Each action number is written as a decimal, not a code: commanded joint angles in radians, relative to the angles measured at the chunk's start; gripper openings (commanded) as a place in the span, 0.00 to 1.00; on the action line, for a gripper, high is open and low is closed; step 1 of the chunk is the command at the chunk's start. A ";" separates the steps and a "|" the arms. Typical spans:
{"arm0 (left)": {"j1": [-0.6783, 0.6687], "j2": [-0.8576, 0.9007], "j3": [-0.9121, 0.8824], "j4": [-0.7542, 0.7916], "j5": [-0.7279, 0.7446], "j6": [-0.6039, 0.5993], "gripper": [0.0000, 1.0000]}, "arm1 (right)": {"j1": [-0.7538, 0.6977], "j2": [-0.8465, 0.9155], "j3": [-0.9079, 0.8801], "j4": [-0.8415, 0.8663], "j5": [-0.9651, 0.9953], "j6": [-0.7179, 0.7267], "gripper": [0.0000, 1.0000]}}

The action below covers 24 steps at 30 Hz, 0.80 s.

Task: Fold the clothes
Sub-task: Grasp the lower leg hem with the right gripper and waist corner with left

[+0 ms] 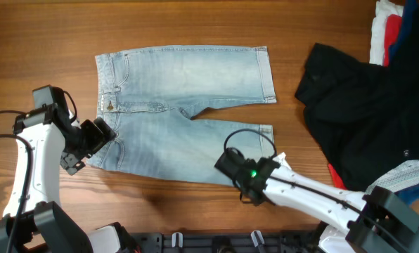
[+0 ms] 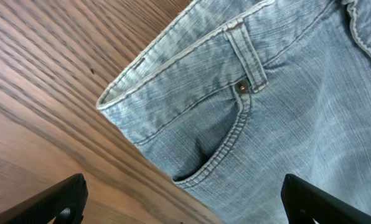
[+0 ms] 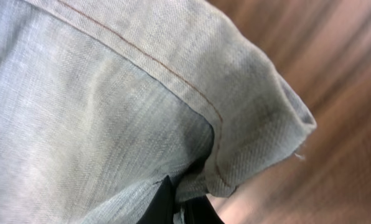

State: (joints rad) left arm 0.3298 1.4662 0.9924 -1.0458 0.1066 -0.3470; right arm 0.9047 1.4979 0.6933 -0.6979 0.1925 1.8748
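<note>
Two grippers at the near edge of flat-lying jeans

One pair of faded blue jeans (image 1: 181,91) lies spread on the wooden table (image 1: 41,42), waistband toward 9 o'clock and cuffed legs toward 3 o'clock in the overhead view; the left gripper (image 1: 100,133) sits at the garment's 8 o'clock corner, its fingers (image 2: 55,202) spread wide with nothing between them, the waistband end and a front pocket lying just ahead of it in the left wrist view; the right gripper (image 1: 227,163) is at the 5 o'clock edge, on the nearer leg close to its cuff, where both dark fingertips show, shut on a fold of denim; a black garment (image 1: 364,105) lies apart at 3 o'clock
</note>
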 commanded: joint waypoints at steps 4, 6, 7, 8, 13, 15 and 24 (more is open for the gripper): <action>-0.001 0.010 -0.192 0.153 0.151 -0.078 0.99 | -0.075 0.002 0.021 -0.002 0.013 -0.151 0.04; -0.001 0.010 -0.253 0.201 0.152 -0.081 0.99 | -0.075 0.002 0.021 -0.001 0.012 -0.172 0.04; -0.001 0.010 -0.267 0.211 0.151 -0.080 0.99 | -0.075 0.002 0.021 0.000 0.012 -0.173 0.04; -0.001 0.010 -0.275 0.218 0.151 -0.080 0.99 | -0.075 0.002 0.021 0.000 0.012 -0.174 0.04; -0.001 0.010 -0.305 0.295 0.041 -0.086 0.98 | -0.075 0.002 0.021 0.001 0.012 -0.174 0.04; -0.001 0.010 -0.338 0.356 -0.009 -0.111 0.95 | -0.075 0.002 0.021 0.001 0.009 -0.174 0.04; -0.001 0.009 -0.360 0.417 -0.045 -0.110 0.24 | -0.075 0.002 0.021 -0.002 -0.011 -0.174 0.04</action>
State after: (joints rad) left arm 0.3283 1.4620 0.6544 -0.6201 0.0719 -0.4557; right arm 0.8341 1.4979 0.6975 -0.6952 0.1867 1.7180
